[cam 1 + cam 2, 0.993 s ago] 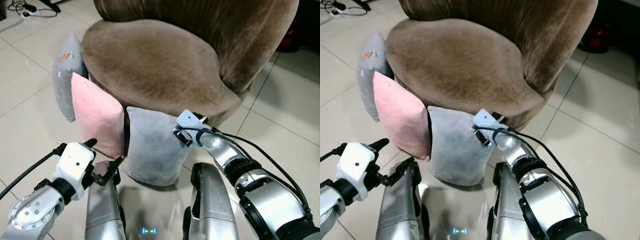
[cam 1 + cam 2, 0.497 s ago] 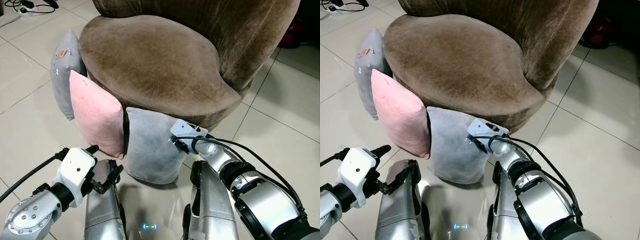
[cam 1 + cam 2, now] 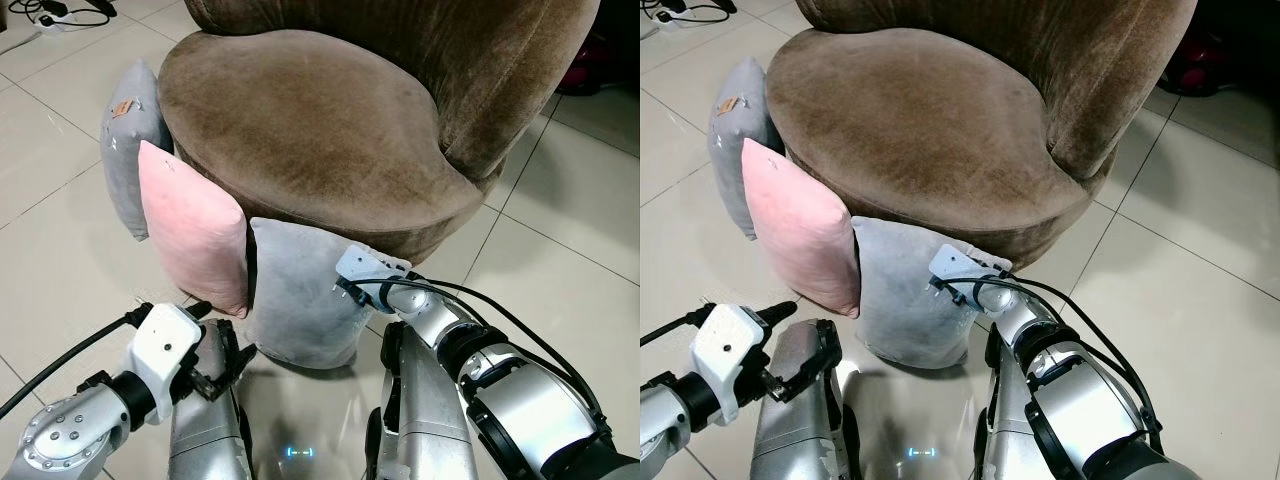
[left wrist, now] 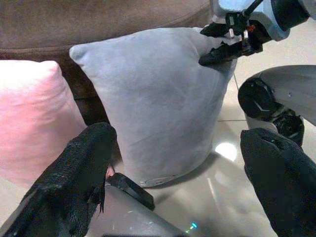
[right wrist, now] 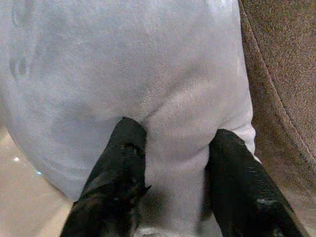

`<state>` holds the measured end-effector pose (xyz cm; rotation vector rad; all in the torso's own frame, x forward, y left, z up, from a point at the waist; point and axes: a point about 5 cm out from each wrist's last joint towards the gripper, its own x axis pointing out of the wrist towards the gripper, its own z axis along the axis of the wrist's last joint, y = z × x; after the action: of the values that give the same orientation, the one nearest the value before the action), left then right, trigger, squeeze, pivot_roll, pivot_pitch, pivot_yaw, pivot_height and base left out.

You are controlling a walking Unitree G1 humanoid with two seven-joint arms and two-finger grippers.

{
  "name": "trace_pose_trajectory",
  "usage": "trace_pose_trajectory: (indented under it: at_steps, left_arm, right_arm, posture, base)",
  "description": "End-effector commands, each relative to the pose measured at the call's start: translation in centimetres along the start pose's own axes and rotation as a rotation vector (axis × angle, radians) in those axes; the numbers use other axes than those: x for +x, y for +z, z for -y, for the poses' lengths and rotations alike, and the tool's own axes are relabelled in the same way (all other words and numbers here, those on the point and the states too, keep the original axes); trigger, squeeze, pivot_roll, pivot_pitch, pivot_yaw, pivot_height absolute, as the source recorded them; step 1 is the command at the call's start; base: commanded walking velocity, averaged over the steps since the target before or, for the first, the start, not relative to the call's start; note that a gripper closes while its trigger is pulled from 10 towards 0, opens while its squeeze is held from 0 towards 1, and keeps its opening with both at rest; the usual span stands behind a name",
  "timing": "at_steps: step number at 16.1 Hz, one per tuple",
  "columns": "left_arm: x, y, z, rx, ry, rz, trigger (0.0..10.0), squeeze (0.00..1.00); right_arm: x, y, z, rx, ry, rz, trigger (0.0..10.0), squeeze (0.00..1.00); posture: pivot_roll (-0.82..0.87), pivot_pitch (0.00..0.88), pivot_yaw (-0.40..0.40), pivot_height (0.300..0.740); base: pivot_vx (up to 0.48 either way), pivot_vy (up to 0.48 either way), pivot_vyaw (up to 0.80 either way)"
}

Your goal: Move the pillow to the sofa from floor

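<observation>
We see the grey pillow point(image 3: 295, 295) standing upright on the floor, leaning against the brown sofa point(image 3: 320, 120). Soft, plush fabric, plump, corners rounded. Our right gripper point(image 5: 170, 187) pinches its upper corner, fabric bunched between the fingers. It sits just ahead of our left gripper point(image 4: 173, 163), not touching it.

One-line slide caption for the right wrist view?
Right pincer pinching a fold of the grey pillow beside the brown sofa.
</observation>
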<state>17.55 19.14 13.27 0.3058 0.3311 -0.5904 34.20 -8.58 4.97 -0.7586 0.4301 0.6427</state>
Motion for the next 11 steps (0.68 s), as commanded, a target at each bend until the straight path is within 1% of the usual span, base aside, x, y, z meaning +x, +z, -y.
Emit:
trace_pose_trajectory:
  at_steps: [1,7,10,11]
  left_arm:
    - [0.0,-0.3,0.4,-0.009,-0.025,-0.019,10.0,0.0]
    - [0.5,-0.6,0.5,-0.017,-0.038,-0.023,10.0,0.0]
    - [0.6,-1.2,0.4,-0.029,-0.051,-0.04,10.0,0.0]
    - [0.7,-1.6,0.3,-0.036,-0.035,-0.046,10.0,0.0]
  right_arm:
    - [0.0,-0.9,-0.9,-0.003,0.042,-0.028,0.0,0.0]
    - [0.1,-0.5,-1.2,-0.016,0.062,-0.014,0.0,0.0]
    - [0.1,-0.7,-1.6,-0.027,0.089,-0.023,0.0,0.0]
    - [0.1,-0.9,-1.8,-0.026,0.101,-0.025,0.0,0.0]
  posture:
    - [0.07,0.198,-0.06,0.49]
    - [0.07,0.154,-0.063,0.49]
    - [0.07,0.124,-0.059,0.49]
    - [0.07,0.105,-0.059,0.49]
  base:
    - [0.0,0.0,0.0]
    - [0.0,0.0,0.0]
    - [0.0,0.0,0.0]
    - [0.0,0.0,0.0]
